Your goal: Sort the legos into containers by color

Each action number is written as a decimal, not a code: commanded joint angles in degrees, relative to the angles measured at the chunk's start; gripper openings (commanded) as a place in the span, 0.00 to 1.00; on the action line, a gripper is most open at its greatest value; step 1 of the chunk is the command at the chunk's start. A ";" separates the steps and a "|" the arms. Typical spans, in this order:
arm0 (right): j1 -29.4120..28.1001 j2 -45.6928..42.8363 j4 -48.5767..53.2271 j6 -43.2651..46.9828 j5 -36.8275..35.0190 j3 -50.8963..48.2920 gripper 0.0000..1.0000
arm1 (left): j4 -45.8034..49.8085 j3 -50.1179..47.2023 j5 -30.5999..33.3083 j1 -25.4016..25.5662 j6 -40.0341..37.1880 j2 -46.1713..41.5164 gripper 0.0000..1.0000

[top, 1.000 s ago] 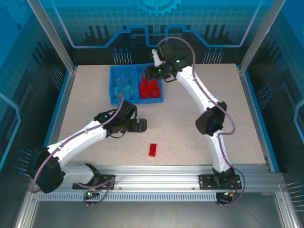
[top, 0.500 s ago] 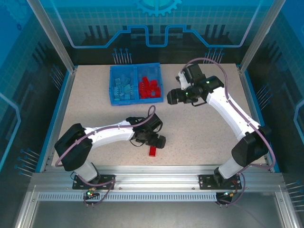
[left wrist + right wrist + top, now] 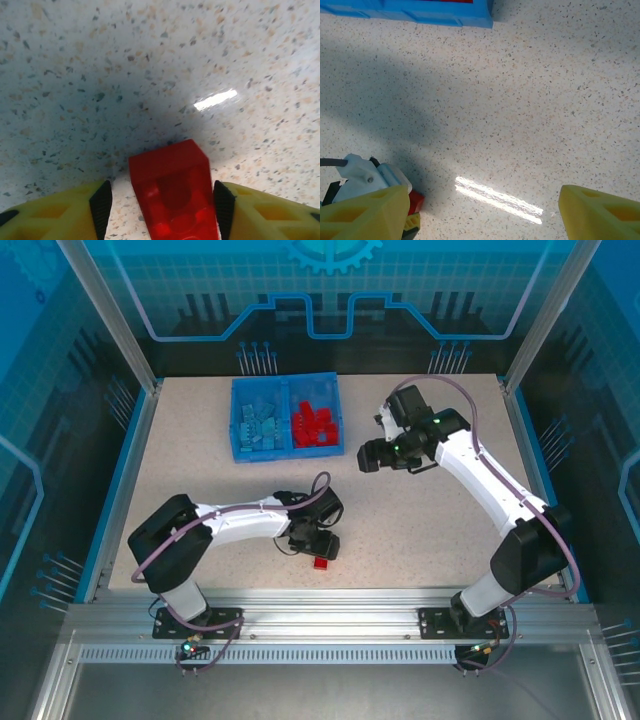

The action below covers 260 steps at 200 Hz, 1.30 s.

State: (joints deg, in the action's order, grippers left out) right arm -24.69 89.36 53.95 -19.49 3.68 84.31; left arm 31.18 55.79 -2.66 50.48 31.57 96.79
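Yellow and black-padded, the left fingers (image 3: 318,550) are lowered to the counter (image 3: 420,530) near its front edge and stand partly open around a single red brick (image 3: 172,200). In the left wrist view the brick lies flat between them. One pad (image 3: 223,210) sits right at its side, and a thin strip of counter shows between the brick and the other pad (image 3: 101,207), so nothing is clamped.

The right fingers (image 3: 368,455) hover over bare counter just right of the bin (image 3: 288,380), spread wide with nothing between them.

The blue bin stands at the back of the counter. Its left compartment holds light blue bricks (image 3: 262,425) and its right compartment holds red bricks (image 3: 315,425).
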 commanded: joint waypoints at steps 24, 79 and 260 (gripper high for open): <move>0.68 -0.83 1.28 -0.55 1.05 -2.39 0.80 | 3.73 -0.80 6.33 0.06 0.33 0.58 0.49; 0.26 -2.96 1.35 -0.85 4.58 -6.77 0.80 | 3.53 -1.32 8.91 -4.97 0.16 -3.82 0.28; 0.69 -7.37 1.64 -2.96 3.89 -5.95 0.80 | 8.60 68.95 20.18 -25.98 -13.38 33.30 0.32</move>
State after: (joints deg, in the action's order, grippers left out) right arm -24.69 84.84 53.21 -22.68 8.84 77.67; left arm 35.66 115.50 14.74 24.91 20.03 124.79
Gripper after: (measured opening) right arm 0.800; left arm 0.333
